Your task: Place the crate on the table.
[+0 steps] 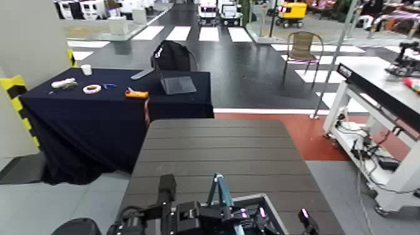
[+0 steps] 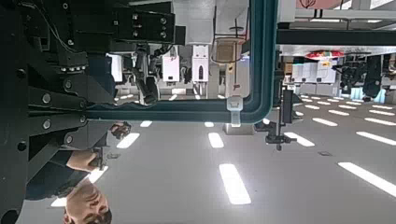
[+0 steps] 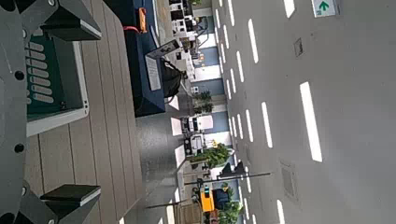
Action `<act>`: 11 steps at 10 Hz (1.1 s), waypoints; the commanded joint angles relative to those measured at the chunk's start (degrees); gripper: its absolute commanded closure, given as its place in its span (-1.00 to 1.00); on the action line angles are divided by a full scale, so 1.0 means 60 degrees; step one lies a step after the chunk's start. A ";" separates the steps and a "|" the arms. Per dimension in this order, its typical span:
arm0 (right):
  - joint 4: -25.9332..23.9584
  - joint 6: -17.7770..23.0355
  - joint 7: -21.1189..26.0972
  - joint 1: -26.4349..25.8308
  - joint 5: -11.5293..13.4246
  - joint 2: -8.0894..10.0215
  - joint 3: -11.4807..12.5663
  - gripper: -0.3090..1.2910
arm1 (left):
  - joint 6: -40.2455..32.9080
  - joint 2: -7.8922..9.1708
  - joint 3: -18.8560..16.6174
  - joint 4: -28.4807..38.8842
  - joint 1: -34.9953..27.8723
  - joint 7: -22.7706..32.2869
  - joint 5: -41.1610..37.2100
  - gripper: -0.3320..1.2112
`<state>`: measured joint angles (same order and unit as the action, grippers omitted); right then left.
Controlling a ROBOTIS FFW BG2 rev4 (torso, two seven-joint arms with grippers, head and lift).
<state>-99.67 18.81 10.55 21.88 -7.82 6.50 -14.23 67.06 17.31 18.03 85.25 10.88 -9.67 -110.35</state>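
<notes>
Nearest, the left tool (image 1: 215,211) is clamped on the crate's (image 1: 265,209) teal handle at the slatted bench's (image 1: 219,150) near edge; lowering is judged next. Right tool (image 1: 304,220) (beside crate): open, holding nothing.

Arms: matte black, blocky housings, stacked box-shaped links along bottom of head view. Left arm (image 1: 164,212): square black joint block on top, rounded black shell at corner. Right gripper (image 3: 65,110): dark grey flat fingers (image 3: 70,19) with angular tips, round screw heads along grey mount plate. Left gripper (image 2: 56,84): black machined body, several round bolts, thin black cables looped over top, ribbed connector blocks.
</notes>
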 commanded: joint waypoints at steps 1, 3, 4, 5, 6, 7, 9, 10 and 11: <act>0.0000 0.0000 0.0000 0.0000 0.0000 0.0000 -0.0002 -0.44 | 0.0001 -0.0014 -0.0016 -0.0029 -0.0012 -0.0014 0.0023 0.97; 0.0015 0.0014 0.0000 -0.0015 0.0000 0.0000 -0.0016 -0.44 | 0.0001 -0.0014 -0.0046 -0.0073 0.0003 -0.0029 0.0096 0.97; 0.0029 0.0014 0.0000 -0.0015 0.0000 0.0000 -0.0016 -0.44 | 0.0015 -0.0014 -0.0060 -0.0146 0.0047 -0.0029 0.0140 0.97; 0.0044 0.0029 0.0000 -0.0015 -0.0015 0.0000 -0.0016 -0.44 | 0.0045 0.0030 0.0013 -0.0249 0.0149 -0.0043 0.0170 0.97; 0.0058 0.0058 0.0000 -0.0029 -0.0015 0.0015 -0.0031 -0.44 | 0.0059 0.0074 0.0145 -0.0469 0.0340 -0.0366 0.0463 0.97; 0.0073 0.0088 0.0000 -0.0044 -0.0015 0.0015 -0.0031 -0.44 | 0.0059 0.0103 0.0291 -0.0600 0.0515 -0.0483 0.0580 0.97; 0.0102 0.0131 0.0015 -0.0058 -0.0029 0.0030 -0.0031 -0.44 | 0.0015 0.0089 0.0613 -0.1011 0.0984 -0.0790 0.0858 0.97; 0.0102 0.0161 0.0029 -0.0058 -0.0029 0.0044 -0.0046 -0.44 | 0.0015 0.0074 0.0789 -0.1289 0.1263 -0.1069 0.1151 0.97; 0.0102 0.0175 0.0029 -0.0058 -0.0029 0.0044 -0.0031 -0.44 | 0.0001 0.0074 0.0950 -0.1509 0.1541 -0.1318 0.1342 0.97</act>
<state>-99.05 19.83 10.72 21.53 -8.00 6.74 -14.48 67.14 17.76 23.16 76.98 19.17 -17.49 -103.01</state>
